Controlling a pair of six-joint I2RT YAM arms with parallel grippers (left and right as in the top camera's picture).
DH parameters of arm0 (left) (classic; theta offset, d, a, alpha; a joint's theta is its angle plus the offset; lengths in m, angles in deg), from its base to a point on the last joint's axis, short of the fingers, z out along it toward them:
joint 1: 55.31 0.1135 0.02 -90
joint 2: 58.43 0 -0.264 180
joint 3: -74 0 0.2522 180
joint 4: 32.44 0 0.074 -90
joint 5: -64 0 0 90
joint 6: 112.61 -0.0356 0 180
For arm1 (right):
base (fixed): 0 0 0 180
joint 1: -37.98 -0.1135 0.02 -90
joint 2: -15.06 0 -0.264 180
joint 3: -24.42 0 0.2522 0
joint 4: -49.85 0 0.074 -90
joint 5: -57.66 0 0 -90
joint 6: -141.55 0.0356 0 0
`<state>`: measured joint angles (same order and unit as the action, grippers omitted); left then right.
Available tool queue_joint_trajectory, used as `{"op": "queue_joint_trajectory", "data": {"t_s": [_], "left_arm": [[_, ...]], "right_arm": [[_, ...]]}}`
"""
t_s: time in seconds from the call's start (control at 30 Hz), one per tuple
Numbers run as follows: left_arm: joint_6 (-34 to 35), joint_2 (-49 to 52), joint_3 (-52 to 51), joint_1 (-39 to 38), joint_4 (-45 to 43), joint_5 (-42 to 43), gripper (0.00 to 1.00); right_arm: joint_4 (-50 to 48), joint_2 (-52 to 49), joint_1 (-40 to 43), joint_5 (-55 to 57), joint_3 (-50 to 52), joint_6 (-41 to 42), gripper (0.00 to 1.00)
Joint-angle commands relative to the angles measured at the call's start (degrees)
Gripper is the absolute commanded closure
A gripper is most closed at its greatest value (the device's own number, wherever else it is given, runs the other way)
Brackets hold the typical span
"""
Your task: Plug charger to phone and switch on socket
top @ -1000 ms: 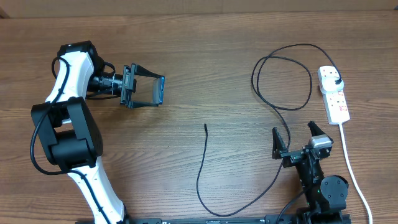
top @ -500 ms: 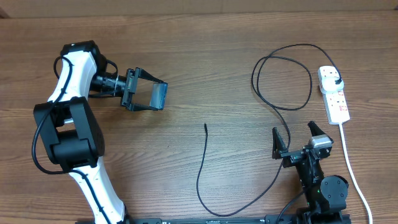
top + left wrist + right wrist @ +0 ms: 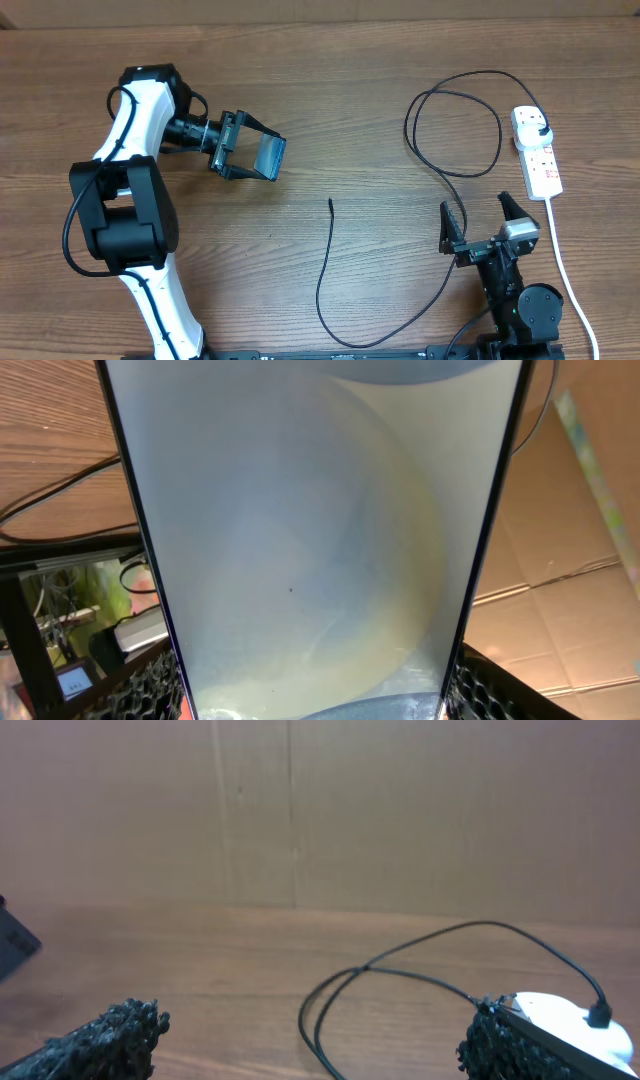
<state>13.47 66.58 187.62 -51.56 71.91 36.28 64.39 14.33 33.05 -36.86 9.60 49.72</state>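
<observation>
Black fingers of my left gripper [image 3: 258, 158] are clamped on the phone [image 3: 272, 160], one along each long edge, so the jaws stand fairly wide around it. From overhead the phone sits on edge out at the fingertips, over the left-centre of the desk [image 3: 350, 60]; I cannot tell whether it touches the wood. On the left wrist view the phone [image 3: 310, 540] fills nearly the whole picture: a pale screen fading from blue-grey at the top to a yellowish white lower down, with thin dark edges. I cannot read any lettering on it. The textured pads [image 3: 150, 685] show at the bottom corners, against its sides.

My right gripper [image 3: 480, 225] sits near the front right of the desk, jaws spread wide and holding nothing; on its own camera the gripper [image 3: 310, 1045] shows only the rough black fingertips [image 3: 100, 1040] at the lower corners.

The charger [image 3: 325, 255] lies loose on the desk, its small tip near the middle, well apart from the phone. The thin black cable swings down, curves right past the right gripper, loops once and ends at a black plug [image 3: 541, 131] seated in the socket [image 3: 540, 165]. That white strip lies by the right edge, its white cord [image 3: 565, 270] trailing toward the front.
</observation>
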Motion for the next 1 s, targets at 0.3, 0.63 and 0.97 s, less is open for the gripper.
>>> {"op": "queue_joint_trajectory", "data": {"t_s": [0.3, 0.63, 0.97], "left_arm": [[0.81, 0.44, 1.66, -1.16, -1.07, 1.81, 0.96], [0.83, 0.46, 1.66, -1.20, -1.09, 1.62, 0.96], [0.85, 0.44, 1.66, -1.20, -1.11, 1.27, 0.96]], "right_arm": [[7.58, 0.42, -0.31, -0.28, -9.57, 8.26, 0.00], [17.07, -15.34, -0.31, -1.38, -30.69, 9.35, 0.00], [31.26, -40.44, -0.31, -18.84, -53.37, 11.04, 0.00]]}}
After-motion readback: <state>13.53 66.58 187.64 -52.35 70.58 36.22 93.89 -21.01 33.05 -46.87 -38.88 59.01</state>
